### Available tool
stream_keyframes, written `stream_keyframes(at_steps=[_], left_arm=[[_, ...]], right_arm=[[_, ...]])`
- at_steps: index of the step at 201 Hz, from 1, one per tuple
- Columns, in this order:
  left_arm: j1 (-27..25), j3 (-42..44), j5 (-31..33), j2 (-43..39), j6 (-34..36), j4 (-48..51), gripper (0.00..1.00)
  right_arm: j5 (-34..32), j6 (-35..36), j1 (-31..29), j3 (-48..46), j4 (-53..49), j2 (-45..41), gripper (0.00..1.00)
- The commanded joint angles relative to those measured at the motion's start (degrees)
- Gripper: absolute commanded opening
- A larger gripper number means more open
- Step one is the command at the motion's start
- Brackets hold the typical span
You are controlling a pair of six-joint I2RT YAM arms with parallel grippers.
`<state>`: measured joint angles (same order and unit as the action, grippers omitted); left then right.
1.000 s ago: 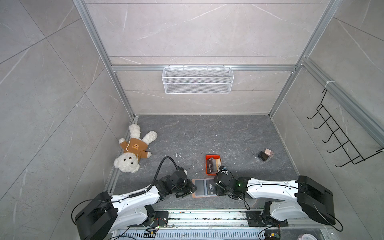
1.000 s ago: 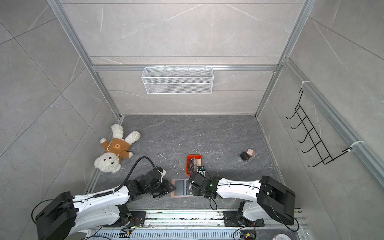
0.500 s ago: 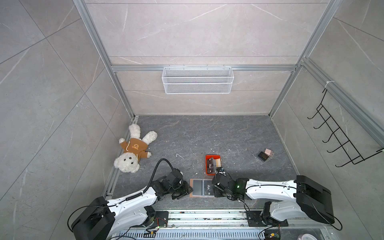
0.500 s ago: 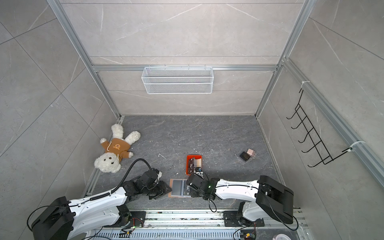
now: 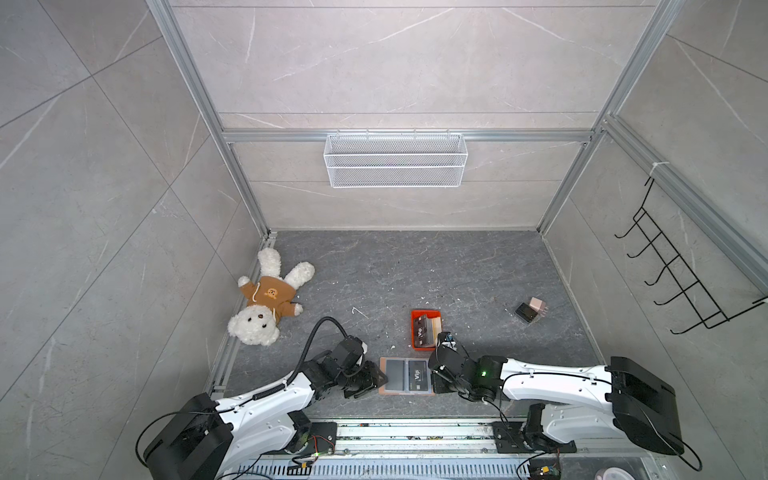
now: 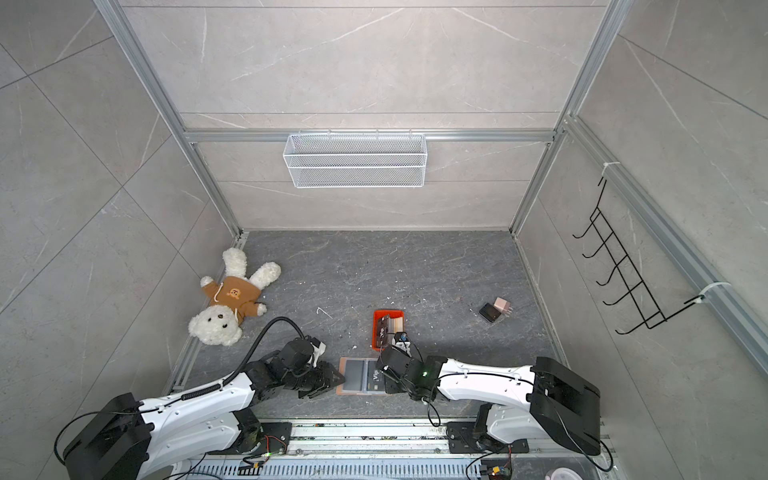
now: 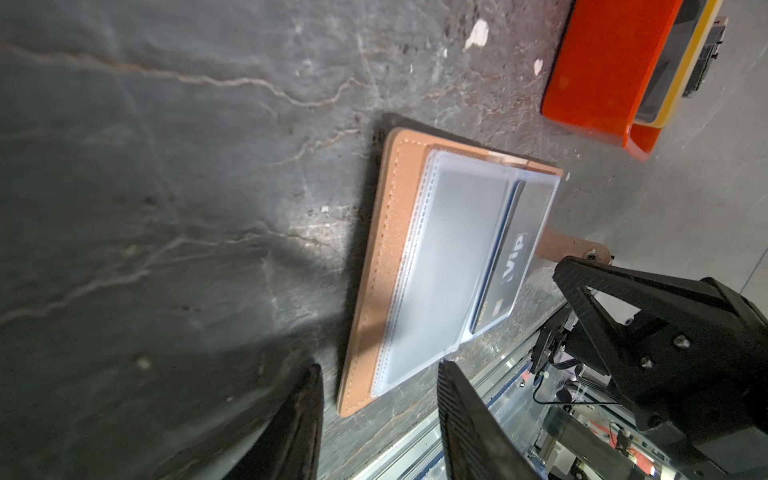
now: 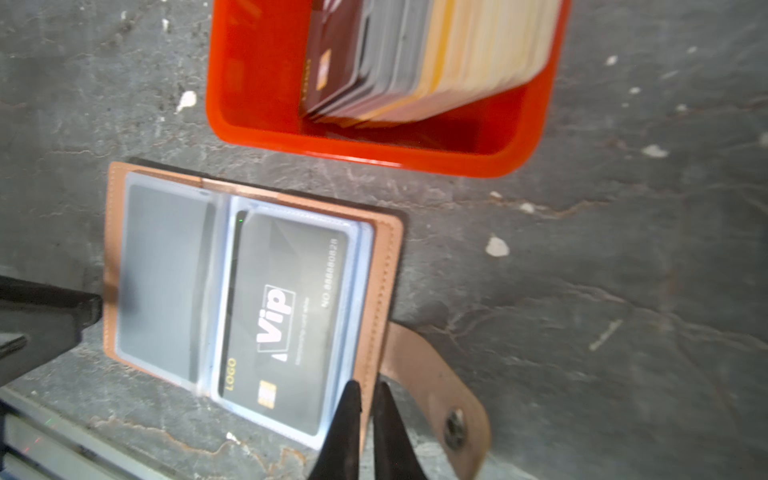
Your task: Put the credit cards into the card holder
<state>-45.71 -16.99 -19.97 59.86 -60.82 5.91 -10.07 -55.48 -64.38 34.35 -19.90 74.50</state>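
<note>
Grey stone tabletop [image 5: 415, 270] carried everything. The left arm [image 5: 266, 399] and right arm [image 5: 552, 376] reached in low from the near edge and pointed toward each other, wrists close to the surface. Between them, near the front, the card holder [image 8: 390, 270] lay open and flat, with its spine running near to far. Just far of it, and apart from it, stood the orange-red tray [image 8: 257, 83] with the credit cards [image 8: 436, 54] packed on edge.

The right gripper [image 8: 365, 390] was pinched almost closed over the holder's right border and seemed to hold nothing. It was the nearer one to the tray, which lay far of it. The left gripper [image 7: 380, 368] had its jaws apart around the holder's near left corner. One black VIP card [image 8: 286, 316] sat in the holder's right half, and the snap tab [image 8: 455, 424] stuck out to the right.
</note>
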Motion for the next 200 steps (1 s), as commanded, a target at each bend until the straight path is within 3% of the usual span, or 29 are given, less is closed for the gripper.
stream_keyframes(at_steps=[1, 80, 132, 200], left_arm=[[0.38, -0.58, -2.23, 0.62, 2.19, -0.98, 0.47], [2.43, -5.04, -2.57, 1.1, 5.21, 0.88, 0.46], [3.07, -6.04, -4.07, 5.1, 5.29, -1.97, 0.45], [-1.1, -9.54, -4.96, 12.11, 3.68, -8.65, 0.26]], right_arm=[[-2.15, -0.94, -0.27, 0.78, -3.02, -1.07, 0.13], [-2.25, 1.93, 2.01, 4.48, -5.95, -4.34, 0.2], [3.93, 2.75, 4.16, 4.04, -3.05, -1.85, 0.22], [9.57, -0.61, 4.69, -1.37, 7.34, -0.51, 0.22]])
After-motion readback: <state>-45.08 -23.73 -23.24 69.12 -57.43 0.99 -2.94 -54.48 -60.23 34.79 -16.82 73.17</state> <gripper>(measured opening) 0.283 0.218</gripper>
